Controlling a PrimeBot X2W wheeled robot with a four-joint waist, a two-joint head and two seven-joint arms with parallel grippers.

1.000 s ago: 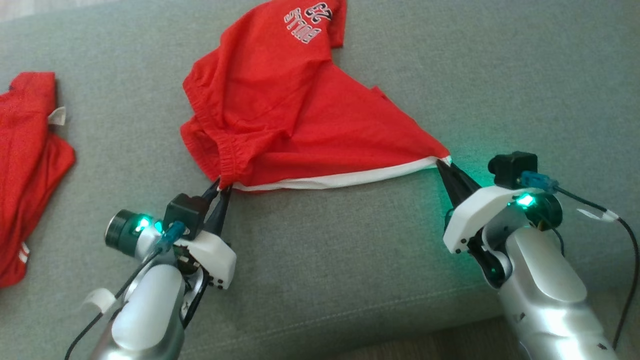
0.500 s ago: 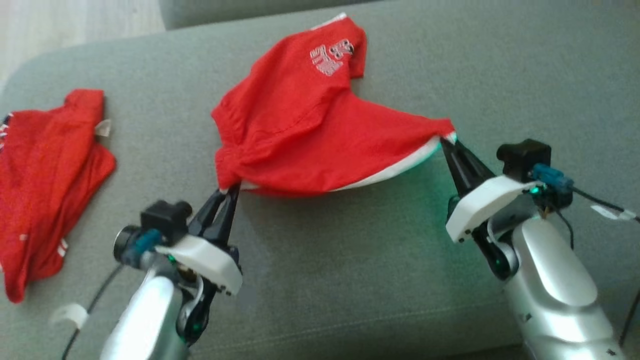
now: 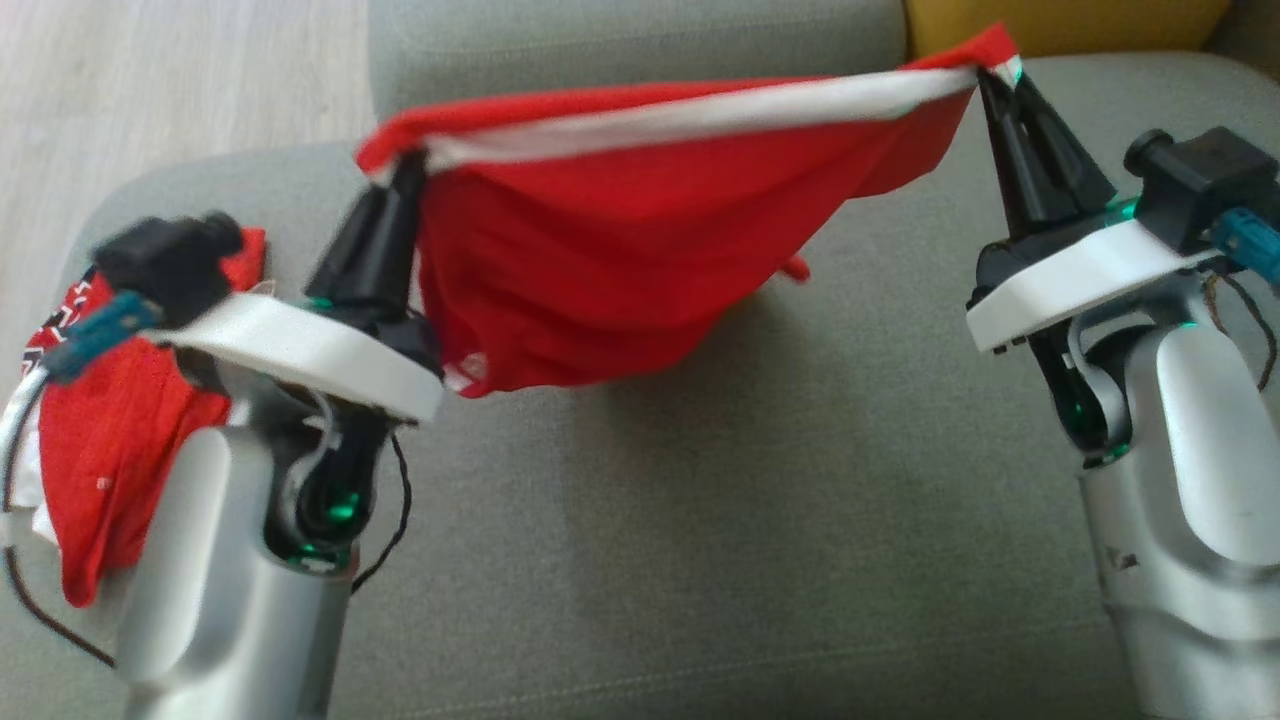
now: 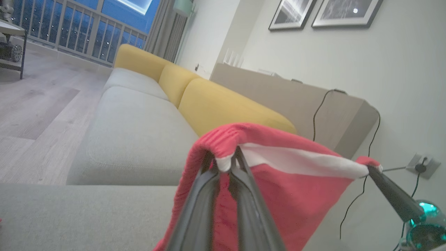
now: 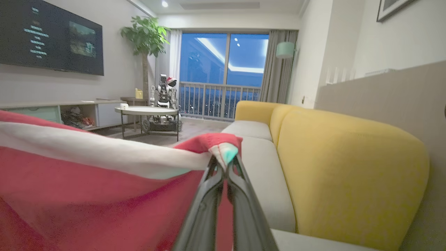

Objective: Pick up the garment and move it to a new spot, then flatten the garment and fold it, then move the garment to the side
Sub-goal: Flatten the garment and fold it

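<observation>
Red garment [image 3: 620, 290] hangs stretched; left tool [image 3: 405, 165] and right tool [image 3: 985, 75] clamp its corners.

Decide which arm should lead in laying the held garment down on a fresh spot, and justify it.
Probably the right. Both pinch the white-trimmed edge of the garment, but the right gripper hangs over bare cushion, while the left gripper is beside a second red garment.

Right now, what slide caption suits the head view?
Left gripper and right gripper stretch red shorts by their white edge above a grey sofa.
</observation>
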